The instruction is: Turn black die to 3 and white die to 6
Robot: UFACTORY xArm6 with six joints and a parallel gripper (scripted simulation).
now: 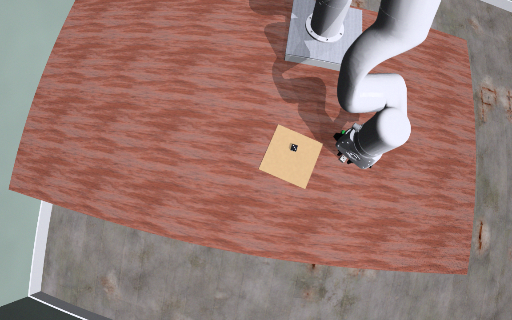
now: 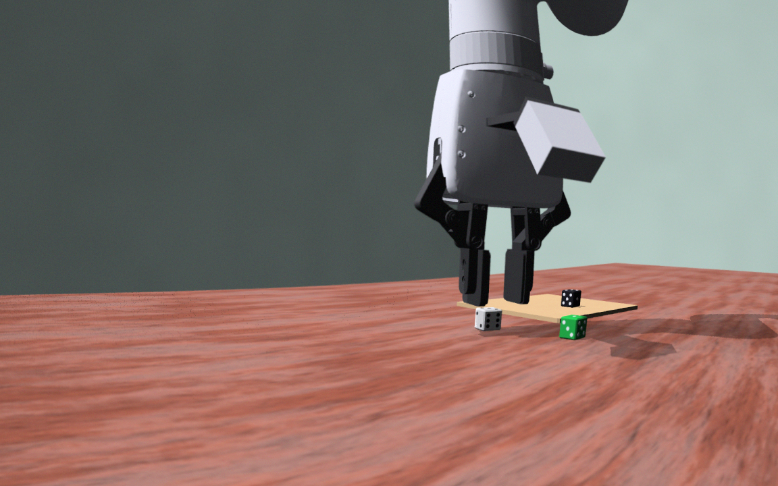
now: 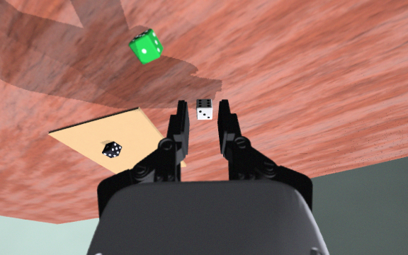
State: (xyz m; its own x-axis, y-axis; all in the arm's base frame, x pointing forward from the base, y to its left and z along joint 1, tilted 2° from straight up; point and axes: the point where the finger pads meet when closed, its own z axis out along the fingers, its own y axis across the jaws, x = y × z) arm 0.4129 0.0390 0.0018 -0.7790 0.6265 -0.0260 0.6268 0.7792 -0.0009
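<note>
My gripper (image 1: 344, 157) (image 2: 496, 302) (image 3: 203, 111) is partly open and empty, pointing down with its tips a little above the table. The white die (image 1: 342, 158) (image 2: 487, 318) (image 3: 204, 113) lies on the table below the tips, in line with the gap in the wrist view. It shows 3 on top and 6 on one side. The black die (image 1: 294, 147) (image 2: 570, 298) (image 3: 112, 149) lies on the tan mat (image 1: 290, 171) (image 2: 546, 308) (image 3: 133, 132); its top number is hard to tell. The green die (image 1: 343, 131) (image 2: 568, 328) (image 3: 147, 54) lies on the table with 1 on top.
The mat lies flat on the reddish wooden table (image 1: 150, 139) (image 2: 319, 387) (image 3: 314, 71), beside the white die. The green die stands on the arm-base side of the white die, partly hidden under the gripper in the top view. The metal base plate (image 1: 309, 50) is farther back.
</note>
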